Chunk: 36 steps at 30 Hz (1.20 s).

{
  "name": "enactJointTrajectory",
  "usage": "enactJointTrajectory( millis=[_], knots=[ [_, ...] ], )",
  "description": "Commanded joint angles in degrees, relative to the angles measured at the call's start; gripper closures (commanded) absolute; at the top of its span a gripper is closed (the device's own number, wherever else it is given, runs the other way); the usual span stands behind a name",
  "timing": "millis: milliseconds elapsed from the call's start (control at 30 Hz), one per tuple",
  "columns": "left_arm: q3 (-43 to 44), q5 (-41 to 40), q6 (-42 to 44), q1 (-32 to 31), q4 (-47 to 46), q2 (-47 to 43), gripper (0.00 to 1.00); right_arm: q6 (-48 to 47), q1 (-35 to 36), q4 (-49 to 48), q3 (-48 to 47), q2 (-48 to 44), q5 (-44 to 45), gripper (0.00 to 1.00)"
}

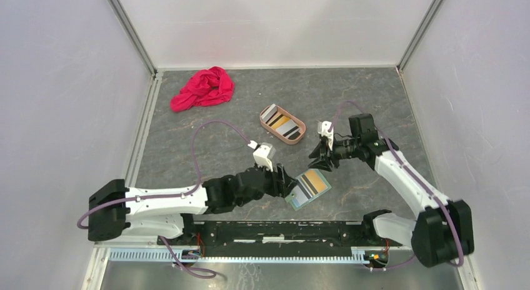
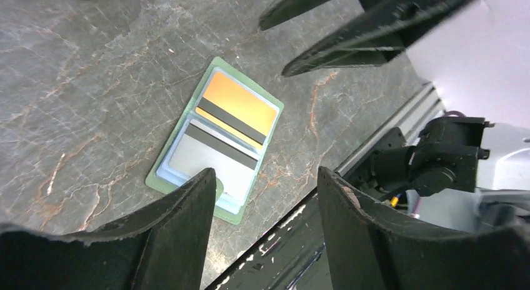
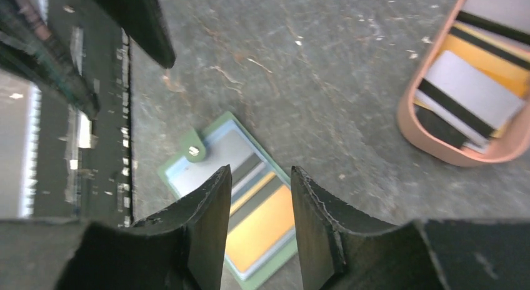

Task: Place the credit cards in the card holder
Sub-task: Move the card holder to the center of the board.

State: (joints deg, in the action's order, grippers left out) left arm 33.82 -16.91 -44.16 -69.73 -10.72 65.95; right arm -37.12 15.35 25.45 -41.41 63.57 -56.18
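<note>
2 cards (image 2: 237, 109), open holder (image 2: 154, 179) (beside table edge (image 2: 294, 177))

The card holder (image 3: 181, 172) is lying open on the surface (image 1: 375, 102), near the front edge and about midway between the two arms. Two cards are sitting in it side by side, one (image 2: 240, 105) in the right rear half, the other (image 2: 212, 155) in the left front half. The left end effector (image 1: 286, 185) is hovering just left of the holder, the right end effector (image 1: 322, 159) just behind it. Farther back a tray (image 3: 406, 118) is holding more cards (image 1: 280, 121). A crumpled cloth (image 1: 203, 89) is lying at the left rear.
</note>
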Motion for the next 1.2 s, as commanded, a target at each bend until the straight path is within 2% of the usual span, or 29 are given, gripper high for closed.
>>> enactJointTrajectory(
  millis=[0, 67, 133, 200, 267, 333, 467, 533, 600, 700, 800, 900, 1067, 1167],
  knots=[
    [6.45, -22.47, 4.64, -8.99, 9.09, -0.56, 0.33, -5.83, -0.04, 11.64, -9.03, 7.88, -7.60, 0.54],
    [8.66, -26.74, 5.13, -12.23, 10.16, 0.62, 0.32, -6.15, -1.25, 11.54, -8.21, 8.22, -7.63, 0.54],
    [9.79, -30.67, 4.80, -14.80, 10.42, 1.64, 0.32, -1.12, -3.12, 3.26, -2.93, 4.81, -5.35, 0.54],
    [10.40, -39.31, 5.16, -19.61, 11.56, 2.08, 0.31, 1.34, -4.94, -0.76, 1.46, 1.44, -2.63, 0.55],
    [10.72, -50.28, 8.59, -25.36, 10.96, 2.23, 0.24, 2.20, -6.83, -2.09, 2.72, 0.08, -3.70, 0.55],
    [11.73, -55.33, 11.48, -27.38, 10.91, 2.28, 0.18, 2.23, -7.44, -1.89, 1.91, 0.73, -4.59, 0.55],
    [10.55, -56.67, 11.77, -27.39, 9.75, -0.42, 0.00, -1.67, -8.20, 3.61, -1.53, 3.52, -4.76, 0.56],
    [7.39, -57.36, 7.91, -27.38, 8.98, -4.05, 0.00, -2.42, -8.97, 4.32, -1.50, 3.30, -5.05, 0.56],
    [3.05, -59.16, -0.23, -27.27, 9.67, -9.02, 0.00, -2.60, -9.70, 3.93, -1.07, 2.32, -5.01, 0.56],
    [-4.29, -54.71, 2.65, -27.08, 1.05, -17.24, 0.00, -2.18, -10.55, 2.48, -0.44, 0.62, -4.05, 0.56],
    [-5.99, -51.67, 2.94, -26.87, 0.25, -20.53, 0.00, -1.79, -11.28, 1.54, 0.17, -0.03, -3.82, 0.55],
    [-0.02, -50.45, 1.24, -26.56, 9.39, -16.07, 0.00, -2.09, -11.94, 1.89, 0.12, 0.70, -4.34, 0.55],
    [14.28, -47.41, 0.79, -24.90, 26.15, 0.05, 0.00, -3.58, -12.51, 3.62, -0.92, 2.49, -4.59, 0.55],
    [18.61, -42.86, 0.86, -23.78, 29.20, 6.85, 0.00, -4.86, -12.75, 4.87, -0.92, 2.31, -4.66, 0.55]
  ],
)
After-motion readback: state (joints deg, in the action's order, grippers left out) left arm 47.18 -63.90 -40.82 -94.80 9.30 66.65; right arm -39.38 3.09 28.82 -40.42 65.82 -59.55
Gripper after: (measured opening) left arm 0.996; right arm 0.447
